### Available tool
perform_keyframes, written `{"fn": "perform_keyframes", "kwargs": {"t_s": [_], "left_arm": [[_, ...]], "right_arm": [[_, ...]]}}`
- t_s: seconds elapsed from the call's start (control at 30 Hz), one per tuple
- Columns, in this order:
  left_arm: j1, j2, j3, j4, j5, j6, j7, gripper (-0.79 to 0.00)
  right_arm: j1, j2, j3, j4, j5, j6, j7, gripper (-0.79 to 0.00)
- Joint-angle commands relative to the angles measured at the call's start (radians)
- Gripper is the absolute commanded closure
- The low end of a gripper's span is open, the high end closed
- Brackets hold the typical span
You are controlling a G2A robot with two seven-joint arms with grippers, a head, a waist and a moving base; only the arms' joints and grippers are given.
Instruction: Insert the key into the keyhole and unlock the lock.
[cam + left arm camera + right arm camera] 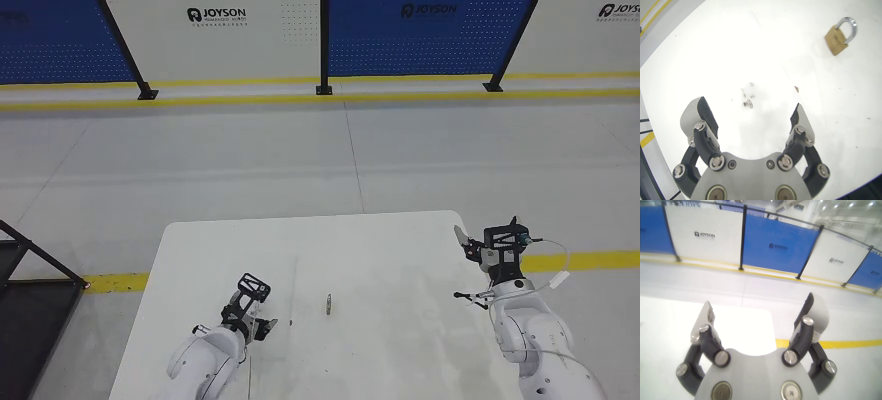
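The left tool [750,113] hung low over the white counter [772,56] with its ribbed pads spread wide and nothing held. It was seemingly lined up on the small silvery metal key [748,103] lying just ahead of its tips, though glare made that key hard to make out. The brass padlock with a curved steel shackle [837,40] stood upright farther ahead, toward the right arm's side, shackle apparently latched and keyhole hidden. The right tool [759,303], likewise agape and empty, hovered by the counter's far right corner, well apart from both, probably in reserve for the lock.
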Motion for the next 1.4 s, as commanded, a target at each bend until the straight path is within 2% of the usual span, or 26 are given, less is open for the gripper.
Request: {"fn": "perform_keyframes", "kwargs": {"t_s": [0.0,0.07,0.13,0.2,0.23,0.27,0.33,0.47,0.8,0.87,0.9,0.93,1.0,1.1,1.37], "left_arm": [[-0.020,-0.006,0.027,0.028,0.015,0.038,0.006,-0.739],[-0.026,-0.009,0.044,0.043,0.043,0.068,0.016,-0.683],[-0.031,-0.012,0.056,0.053,0.052,0.082,0.009,-0.665],[-0.038,-0.015,0.064,0.065,0.074,0.108,0.003,-0.514],[-0.043,-0.016,0.070,0.073,0.089,0.117,-0.003,-0.345],[-0.047,-0.018,0.077,0.078,0.098,0.121,-0.006,-0.302],[-0.052,-0.020,0.086,0.088,0.106,0.125,-0.009,-0.305],[-0.057,-0.023,0.095,0.101,0.120,0.127,-0.010,-0.262],[-0.072,-0.032,0.106,0.138,0.133,0.145,-0.005,-0.249],[-0.070,-0.033,0.105,0.137,0.134,0.144,-0.002,-0.215],[-0.069,-0.033,0.104,0.136,0.135,0.144,-0.002,-0.154],[-0.068,-0.033,0.104,0.136,0.138,0.143,-0.002,-0.139],[-0.067,-0.034,0.103,0.135,0.146,0.142,-0.005,-0.142],[-0.067,-0.035,0.102,0.132,0.149,0.142,-0.007,-0.083],[-0.058,-0.037,0.093,0.118,0.157,0.138,-0.004,-0.031]], "right_arm": [[0.000,0.000,0.000,0.000,0.000,0.000,0.000,-0.785],[0.000,0.000,0.000,0.000,0.000,0.000,0.000,-0.785],[0.000,0.000,0.000,0.000,0.000,0.000,0.000,-0.785],[0.000,0.000,0.000,0.000,0.000,0.000,0.000,-0.785],[0.000,0.000,0.000,0.000,0.000,0.000,0.000,-0.785],[0.000,0.000,0.000,0.000,0.000,0.000,0.000,-0.785],[0.000,0.000,0.000,0.000,0.000,0.000,0.000,-0.785],[0.000,0.000,0.000,0.000,0.000,0.000,0.000,-0.785],[0.000,0.000,0.000,0.000,0.000,0.000,0.000,-0.785],[0.000,0.000,0.000,0.000,0.000,0.000,0.000,-0.785],[0.000,0.000,0.000,0.000,0.000,0.000,0.000,-0.785],[0.000,0.000,0.000,0.000,0.000,0.000,0.000,-0.785],[0.000,0.000,0.000,0.000,0.000,0.000,0.000,-0.785],[0.000,0.000,0.000,0.000,0.000,0.000,0.000,-0.785],[0.000,0.000,0.000,0.000,0.000,0.000,0.000,-0.785]]}}
